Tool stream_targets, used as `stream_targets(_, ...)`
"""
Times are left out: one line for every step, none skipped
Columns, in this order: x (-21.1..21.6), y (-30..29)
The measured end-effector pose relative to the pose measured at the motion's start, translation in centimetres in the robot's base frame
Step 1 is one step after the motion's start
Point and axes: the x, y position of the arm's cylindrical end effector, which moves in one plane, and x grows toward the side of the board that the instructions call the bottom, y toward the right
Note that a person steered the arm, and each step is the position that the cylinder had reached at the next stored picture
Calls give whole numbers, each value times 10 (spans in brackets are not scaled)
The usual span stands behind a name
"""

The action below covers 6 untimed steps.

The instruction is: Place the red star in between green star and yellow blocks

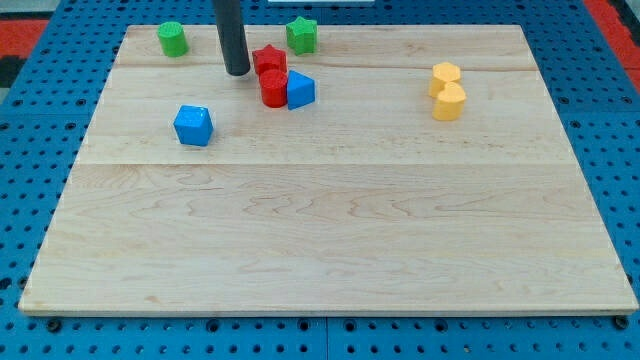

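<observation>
The red star (268,59) lies near the view's top, just left of the green star (302,35). My tip (237,72) stands right beside the red star's left side, close to touching. A second red block (273,88), rounded, sits just below the red star, touching a blue triangular block (300,90). Two yellow blocks (446,77) (449,102) sit together at the view's upper right, far from the red star.
A green round block (173,39) is at the view's top left. A blue cube-like block (193,125) lies left of centre. The wooden board (330,240) rests on a blue pegboard surface.
</observation>
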Motion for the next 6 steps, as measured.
stream_targets(-5, 54)
stream_targets(-7, 41)
stream_targets(-12, 17)
stream_targets(-33, 56)
stream_targets(-29, 131)
stream_targets(-16, 123)
